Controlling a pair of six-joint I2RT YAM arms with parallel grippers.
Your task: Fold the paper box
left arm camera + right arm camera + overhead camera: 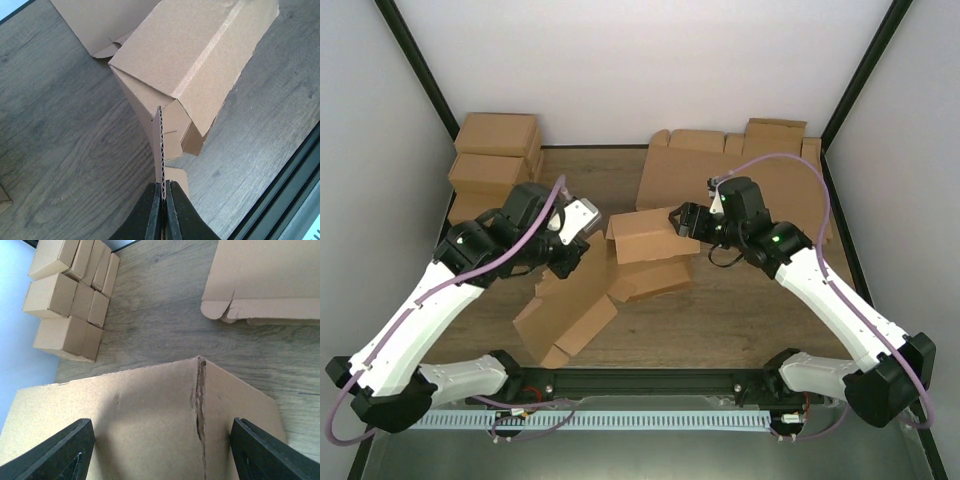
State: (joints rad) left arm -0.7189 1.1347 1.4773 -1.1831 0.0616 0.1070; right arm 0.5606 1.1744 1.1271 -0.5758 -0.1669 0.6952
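Now paper box (645, 245) at centre of top view, half raised. Left gripper (161, 192) clamped shut on thin flap edge (160, 140), probably anchoring sheet. Right gripper (162, 440) wide open over upper panel (130, 405), gripping nothing, seemingly placed to press fold down.

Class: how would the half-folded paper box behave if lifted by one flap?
Probably light: the paper box is thin corrugated board, seen edge-on in the left hand. Likely stiff within panels but hinging at creases, so it may swing.
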